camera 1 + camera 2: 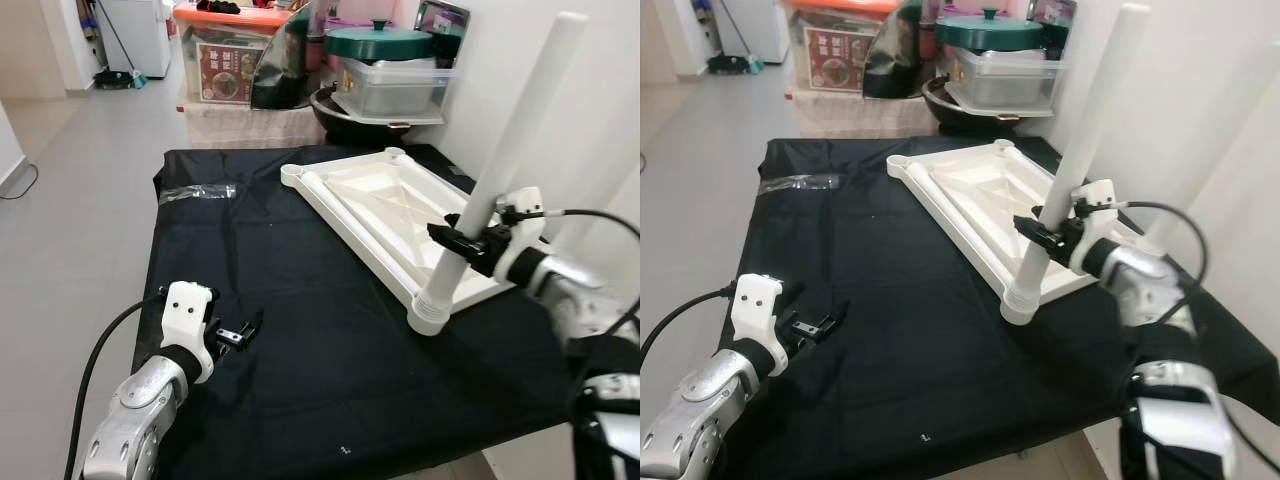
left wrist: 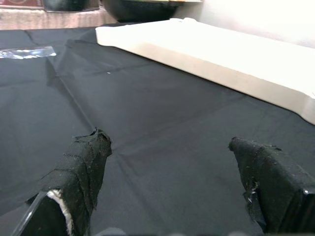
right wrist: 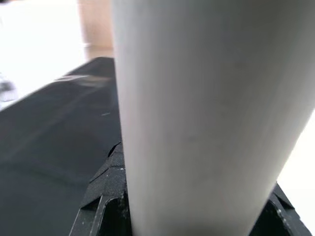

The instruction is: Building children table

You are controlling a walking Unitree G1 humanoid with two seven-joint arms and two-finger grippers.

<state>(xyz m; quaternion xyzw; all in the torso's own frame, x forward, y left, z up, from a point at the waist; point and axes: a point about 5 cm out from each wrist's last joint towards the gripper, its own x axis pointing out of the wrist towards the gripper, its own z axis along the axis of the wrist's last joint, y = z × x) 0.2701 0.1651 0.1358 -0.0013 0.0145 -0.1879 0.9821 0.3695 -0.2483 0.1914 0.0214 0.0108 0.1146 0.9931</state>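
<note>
A white plastic table top (image 1: 372,205) lies upside down on the black-covered table (image 1: 280,330), toward its right side. A long white table leg (image 1: 497,170) stands tilted in the top's near corner socket (image 1: 430,312). My right gripper (image 1: 462,243) is shut on the leg's lower part; the leg (image 3: 206,113) looms large between the black fingers in the right wrist view. My left gripper (image 1: 238,332) rests low over the cloth at the near left, open and holding nothing, its fingers (image 2: 81,169) spread wide.
A strip of clear plastic (image 1: 197,192) lies at the far left of the cloth. Behind the table stand storage boxes (image 1: 235,60), a green lidded pot (image 1: 378,42) on a clear tub, and a dark wok. A white wall runs along the right.
</note>
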